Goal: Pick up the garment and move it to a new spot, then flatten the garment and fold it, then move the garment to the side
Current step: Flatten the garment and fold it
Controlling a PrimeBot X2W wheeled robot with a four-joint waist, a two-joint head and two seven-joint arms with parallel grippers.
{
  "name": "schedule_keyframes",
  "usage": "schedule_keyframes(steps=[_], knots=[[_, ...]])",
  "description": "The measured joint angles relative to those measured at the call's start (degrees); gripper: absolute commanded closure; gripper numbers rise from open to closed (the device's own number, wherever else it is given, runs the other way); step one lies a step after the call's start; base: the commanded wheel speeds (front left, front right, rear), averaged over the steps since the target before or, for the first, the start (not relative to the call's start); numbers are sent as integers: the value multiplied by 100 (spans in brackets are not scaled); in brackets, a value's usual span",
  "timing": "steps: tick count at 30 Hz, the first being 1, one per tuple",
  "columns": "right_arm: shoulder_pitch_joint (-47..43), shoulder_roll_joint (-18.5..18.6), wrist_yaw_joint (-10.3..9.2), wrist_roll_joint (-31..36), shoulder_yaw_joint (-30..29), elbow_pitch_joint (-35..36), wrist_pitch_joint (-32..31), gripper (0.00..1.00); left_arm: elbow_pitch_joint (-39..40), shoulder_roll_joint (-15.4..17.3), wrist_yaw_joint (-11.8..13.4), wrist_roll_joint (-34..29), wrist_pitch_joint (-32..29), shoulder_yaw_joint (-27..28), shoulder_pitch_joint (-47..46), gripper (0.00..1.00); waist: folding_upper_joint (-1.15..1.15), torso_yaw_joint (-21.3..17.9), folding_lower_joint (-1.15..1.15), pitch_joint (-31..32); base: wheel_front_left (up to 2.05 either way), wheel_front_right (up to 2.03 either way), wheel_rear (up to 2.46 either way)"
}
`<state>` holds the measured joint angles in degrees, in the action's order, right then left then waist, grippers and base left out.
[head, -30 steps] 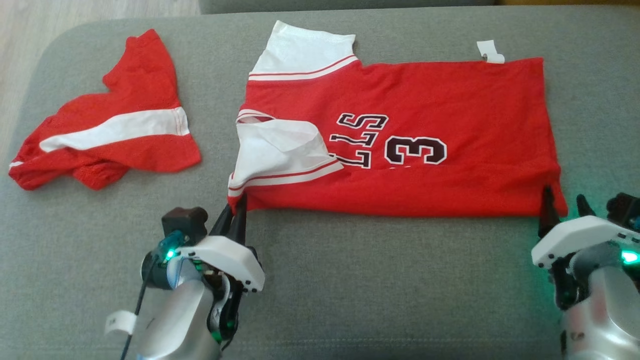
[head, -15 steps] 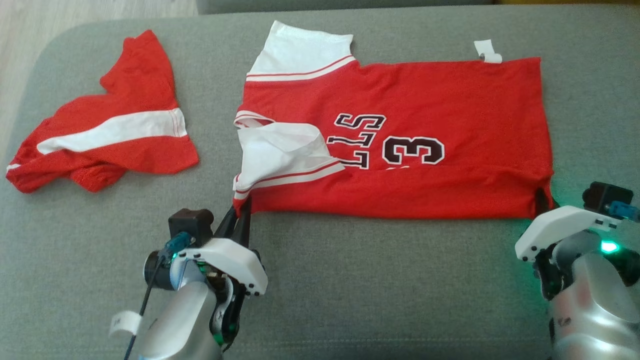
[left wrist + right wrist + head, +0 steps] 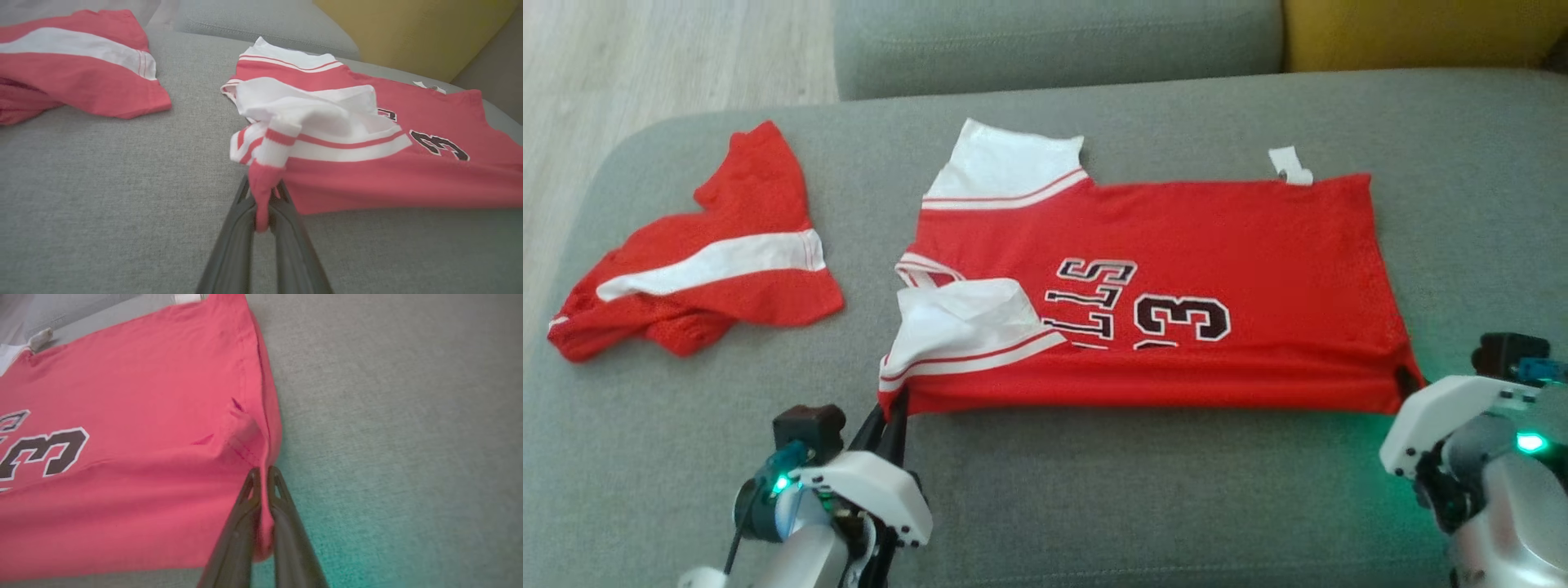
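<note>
Lightly pinched at both near corners, a red basketball jersey lies spread on a grey sofa cushion. The left gripper is clamped on the white-trimmed shoulder and the right gripper on the hem corner. Thin and limp, the cloth will likely sag between grips, so seamed corners look the surest holds. Red-and-white shorts lie well apart.

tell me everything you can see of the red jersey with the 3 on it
Red jersey of thin fabric, white red-striped sleeves, black white-edged lettering and a 3, a white tag at its far edge. It lies sideways, mostly flat, on the grey couch cushion, near sleeve flopped over it. The left tool and right tool are shut on its near corners.
</note>
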<state>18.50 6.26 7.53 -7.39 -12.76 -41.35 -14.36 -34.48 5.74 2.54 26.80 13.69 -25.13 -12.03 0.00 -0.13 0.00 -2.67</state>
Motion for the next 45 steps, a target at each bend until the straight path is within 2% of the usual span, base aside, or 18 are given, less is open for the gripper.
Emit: schedule_keyframes(steps=[6,13,14,15,16,17,20,26,28,32,36,39,40,45], knots=[[-574,48,0,-257,104,761,-667,100,350,170,7,-3,-245,-114,316,100,0,-50,0,125,0,0,0],[-1084,7,0,-279,47,1418,-1058,100,531,220,58,-10,-468,-276,593,100,0,-72,0,159,0,0,0],[-1116,-3,0,-278,42,1507,-1070,96,536,231,58,-27,-508,-312,593,82,0,-75,0,160,0,0,0],[-1129,-7,0,-272,34,1577,-1069,32,538,248,65,-57,-534,-355,593,52,0,-78,0,164,0,0,0],[-1132,-21,0,-271,-19,1649,-1069,0,545,256,98,-60,-553,-368,593,18,0,-82,0,168,0,0,0],[-1133,-29,0,-267,-49,1715,-1068,0,559,260,132,-60,-553,-368,593,0,0,-83,0,171,0,0,0],[-1165,-31,0,-254,-67,1946,-939,0,639,285,212,-59,-532,-334,593,0,0,-86,0,172,0,0,0],[-1100,-49,0,-274,-2,2337,-231,0,1068,364,408,-35,-165,60,520,0,0,-101,0,88,0,0,0],[-961,-41,0,-288,120,2413,0,0,1251,416,383,-35,-93,168,323,0,0,-115,0,12,0,0,0],[-458,-21,0,-338,394,2513,349,0,1445,566,156,-44,-189,176,-481,0,0,-169,0,-220,0,0,0],[138,59,0,-371,699,2518,525,0,1380,695,-219,-34,-730,157,-1579,0,0,-262,0,-564,0,0,0],[599,187,0,-369,968,2486,589,0,1015,772,-591,88,-1374,104,-2497,0,0,-364,1,-878,0,0,0],[912,231,0,-368,1120,2455,653,0,682,905,-773,111,-1817,-31,-3072,0,0,-449,1,-1092,0,0,0],[1623,279,0,-371,1493,2276,803,0,-137,1189,-962,162,-2512,-275,-4176,0,0,-735,2,-1611,0,0,0]])
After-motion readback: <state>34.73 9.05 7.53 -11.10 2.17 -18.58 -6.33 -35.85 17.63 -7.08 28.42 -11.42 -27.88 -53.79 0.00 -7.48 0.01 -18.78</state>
